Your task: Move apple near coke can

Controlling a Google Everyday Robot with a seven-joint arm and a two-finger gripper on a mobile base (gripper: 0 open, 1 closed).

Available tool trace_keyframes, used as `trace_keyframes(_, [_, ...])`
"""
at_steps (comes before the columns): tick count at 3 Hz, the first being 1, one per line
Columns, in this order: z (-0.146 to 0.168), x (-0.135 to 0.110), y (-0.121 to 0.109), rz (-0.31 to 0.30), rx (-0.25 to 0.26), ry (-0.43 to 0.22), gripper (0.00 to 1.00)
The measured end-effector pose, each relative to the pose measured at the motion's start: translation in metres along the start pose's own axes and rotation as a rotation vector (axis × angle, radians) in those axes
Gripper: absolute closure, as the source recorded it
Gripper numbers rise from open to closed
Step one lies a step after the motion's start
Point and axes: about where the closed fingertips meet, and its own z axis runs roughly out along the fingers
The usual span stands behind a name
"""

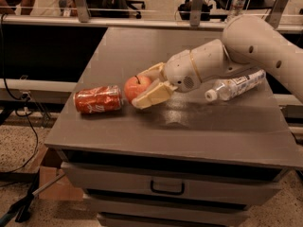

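The gripper (141, 89) is closed around the apple (133, 87). One cream finger lies along the back side of the fruit and the other goes under its front side, so the apple is carried from the right and its left side is free. This grasp makes sense for the task, because the free side can come close to the coke can (98, 99) without the fingers pushing it. The apple is low over the grey cabinet top (189, 126), just beside the right end of the can. It is not possible to tell if it already rests on the surface or if it touches the can. The can lies on its side, so it may roll if it is pushed. The judgement is that the task is almost done and only the release remains. The clear water bottle (235, 85) lies on its side, well apart, behind the arm. By count, the top has one apple, one coke can and one water bottle, and there is one gripper.
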Motion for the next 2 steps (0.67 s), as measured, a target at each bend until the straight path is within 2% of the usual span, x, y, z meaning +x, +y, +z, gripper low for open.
trace_keyframes(2, [0.0153,0.0136,0.0063,0.025,-0.016,-0.018,0.59])
